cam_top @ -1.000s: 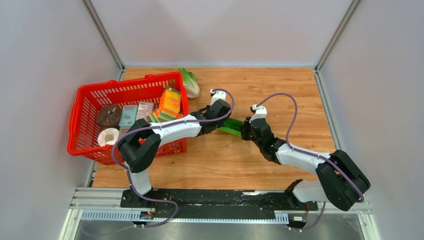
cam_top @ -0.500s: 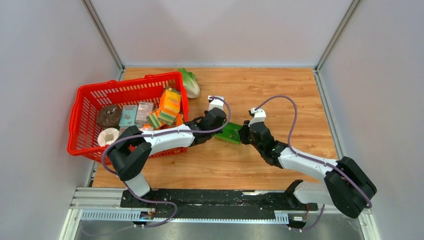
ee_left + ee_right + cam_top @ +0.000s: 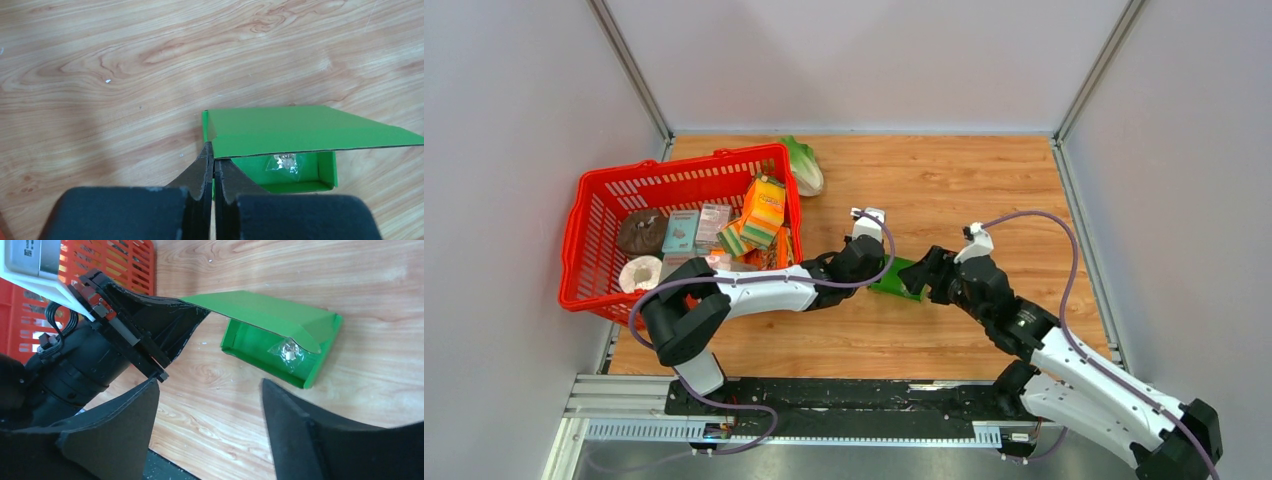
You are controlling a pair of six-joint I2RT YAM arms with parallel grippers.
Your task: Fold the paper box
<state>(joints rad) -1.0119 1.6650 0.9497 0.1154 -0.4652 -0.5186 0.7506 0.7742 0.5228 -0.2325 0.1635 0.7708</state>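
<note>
Left jaws are pinched shut on thin card: they have one corner of the free edge of the paper box's lid flap and hold it lifted over the open tray. The left arm reaches there from beside the red basket, which stands at the left edge of the bench. The box itself sits about mid-bench, a little nearer the front edge than the back, between the two wrists. A small clear packet lies loose inside the tray.

Further right, the right jaws are spread wide with nothing in them. The fingers are apart from the box, on its near right side, with the tray's open mouth facing them.

Trouble, to my eye, would come from that single corner grip. The card is thin, so a pull or twist there could crease the lid off its fold line or tear the corner. The tray is not pinned by anything, so pressing the lid down may only skid the whole box across the wood. The packet could catch under the closing flap. The wrists are also near each other, and a hasty move by the right arm risks a knock.
</note>
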